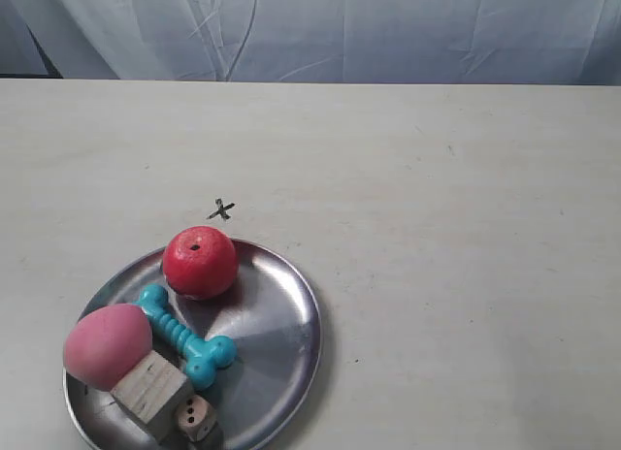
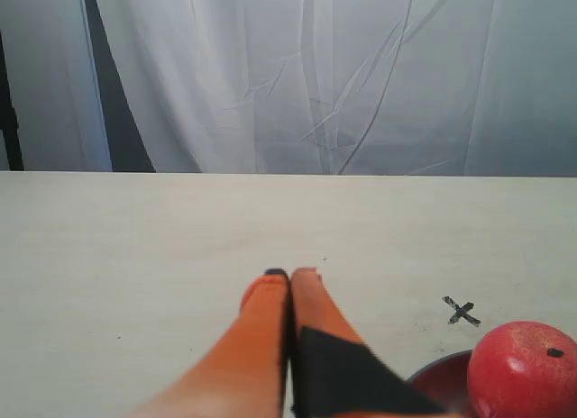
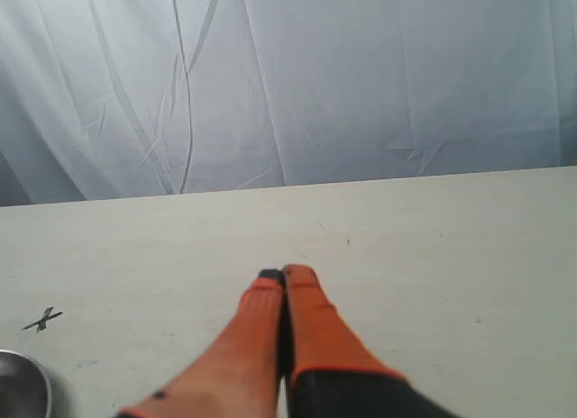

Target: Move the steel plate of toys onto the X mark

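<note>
1. Not started, as far as pics show: steel plate (image 1: pixel 286 319) sits lower left of the ext. view. The X mark (image 1: pixel 221 210) is bare, just past the plate's upper rim, near it but not under it
2. Toys all on the plate: apple (image 1: pixel 200 263), peach (image 1: pixel 107 346), bone (image 1: pixel 184 336), block (image 1: pixel 150 392), die (image 1: pixel 196 416)
3. Left gripper (image 2: pixel 290 276): fingers pressed together, pinching nothing, over bare table. Right gripper (image 3: pixel 285 275): same
4. Left to do, I judge: grip the rim, shift the plate a short way up-frame onto the X, i.e. the whole move
5. Ext. view alone shows all toys and the plate-to-X gap, but no arms. Only the wrist views show the grippers. Left wrist has the apple and a bit of rim lower right. Right wrist has just a plate sliver in the lower left corner, no toys
</note>
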Robot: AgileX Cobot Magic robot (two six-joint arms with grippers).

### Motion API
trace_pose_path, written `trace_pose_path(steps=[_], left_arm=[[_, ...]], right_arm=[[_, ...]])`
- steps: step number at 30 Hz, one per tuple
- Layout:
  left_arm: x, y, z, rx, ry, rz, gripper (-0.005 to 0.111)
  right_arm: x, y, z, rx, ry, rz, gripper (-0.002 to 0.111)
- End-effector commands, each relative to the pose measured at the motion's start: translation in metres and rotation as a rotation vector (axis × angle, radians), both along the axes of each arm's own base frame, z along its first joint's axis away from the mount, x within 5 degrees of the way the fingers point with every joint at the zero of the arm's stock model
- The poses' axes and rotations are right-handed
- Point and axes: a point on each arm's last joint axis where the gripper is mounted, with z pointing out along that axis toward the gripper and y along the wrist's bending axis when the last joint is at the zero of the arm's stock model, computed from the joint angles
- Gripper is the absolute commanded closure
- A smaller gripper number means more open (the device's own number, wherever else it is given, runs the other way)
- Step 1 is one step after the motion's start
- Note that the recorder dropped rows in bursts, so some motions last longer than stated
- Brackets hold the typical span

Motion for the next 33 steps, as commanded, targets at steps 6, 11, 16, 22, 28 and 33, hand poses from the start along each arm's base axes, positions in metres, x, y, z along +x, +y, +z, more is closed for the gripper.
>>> trace_pose_path(steps=[6,11,16,22,28,33], left_arm=[[0.000,0.000,-0.002,0.006,0.001,-0.003,0.107],[0.000,0.000,-0.002,0.006,0.001,-0.003,0.107],[0.000,0.000,-0.002,0.006,0.001,-0.003,0.107],[0.000,0.000,-0.001,0.005,-0.002,-0.001,0.107],[0.000,0.009,0.013,0.011,-0.154,0.103,0.107],[-0.005,0.022,0.031,-0.263,-0.368,0.217,0.107]], right_arm=[[0.000,-0.001,0.004,0.000,-0.047,-0.008,0.108],[-0.003,-0.004,0.027,0.058,-0.307,-0.040,0.108],[-0.010,-0.009,0.047,0.120,-0.538,-0.079,0.108],[-0.010,-0.018,0.046,0.555,-0.519,-0.086,0.108],[-0.002,-0.010,0.027,0.611,-0.277,-0.052,0.108],[-0.003,-0.011,0.027,0.693,-0.281,-0.057,0.108]])
